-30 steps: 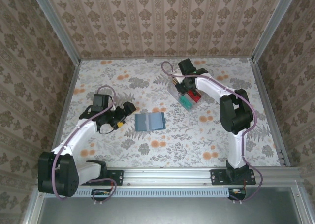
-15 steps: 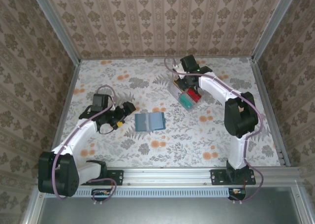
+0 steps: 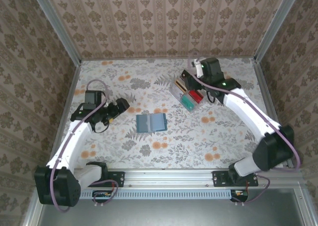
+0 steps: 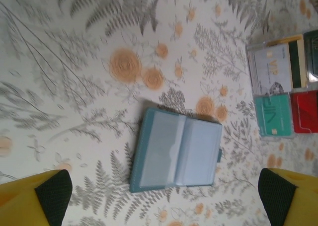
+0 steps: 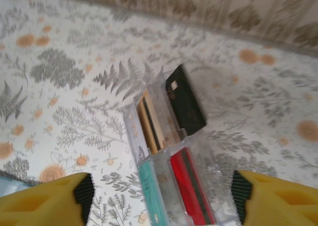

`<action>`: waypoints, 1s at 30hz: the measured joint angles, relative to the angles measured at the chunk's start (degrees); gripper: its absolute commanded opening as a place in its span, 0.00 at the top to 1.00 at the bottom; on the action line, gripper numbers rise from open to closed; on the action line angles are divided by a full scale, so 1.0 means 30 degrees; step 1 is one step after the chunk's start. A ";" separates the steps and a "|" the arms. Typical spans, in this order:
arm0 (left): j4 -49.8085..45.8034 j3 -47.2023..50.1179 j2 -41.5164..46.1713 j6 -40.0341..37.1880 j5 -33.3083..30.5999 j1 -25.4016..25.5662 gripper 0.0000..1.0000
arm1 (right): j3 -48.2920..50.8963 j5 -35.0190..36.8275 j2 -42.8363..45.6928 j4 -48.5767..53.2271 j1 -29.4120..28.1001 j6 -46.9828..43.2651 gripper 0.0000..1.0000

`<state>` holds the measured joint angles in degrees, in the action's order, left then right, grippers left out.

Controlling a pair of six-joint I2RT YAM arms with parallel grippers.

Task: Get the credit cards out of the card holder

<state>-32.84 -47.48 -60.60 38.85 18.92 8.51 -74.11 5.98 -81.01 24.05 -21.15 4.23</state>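
The card holder [image 3: 151,122] lies open and flat on the floral table, its pale sleeves [image 4: 176,154] showing no card. My left gripper [image 3: 117,108] hovers to its left, open, apart from it; in the left wrist view the left gripper [image 4: 161,196] has its yellow fingertips wide either side of the holder. Credit cards sit in the clear tray [image 3: 175,89]: a black one [image 5: 185,99], a gold one [image 5: 150,121], a teal one [image 5: 151,196] and a red one [image 5: 191,186]. My right gripper [image 5: 161,196] is open above the tray, holding nothing.
The tray [image 4: 251,82] stands at the back right of the holder, with a white card [image 4: 271,72] in it. Patterned walls and metal rails [image 3: 271,102] enclose the table. The right arm [image 3: 248,112] arches over the right side.
The right gripper has opened and pulled up and back from the tray, its arm swinging out to the right. The left arm has drawn back to the left.
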 measured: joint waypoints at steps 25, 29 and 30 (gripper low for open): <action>0.5756 0.4612 0.1749 -0.7672 -1.2626 -0.1756 0.00 | 1.4127 0.9165 0.6827 -0.9340 0.4080 0.2317 0.00; 0.9449 0.6229 0.1574 -0.8990 -1.2662 -0.1814 0.00 | 1.5307 0.9304 0.4699 -1.2495 0.4269 0.1712 0.00; 1.0411 0.6630 0.1413 -0.9296 -1.2582 -0.1821 0.00 | 1.5577 0.9296 0.4065 -1.3435 0.4269 0.1486 0.00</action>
<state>-1.61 -27.59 -56.36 10.96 -18.83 3.05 -27.38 33.87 -68.82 -16.25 -8.34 8.69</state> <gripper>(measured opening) 0.993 0.996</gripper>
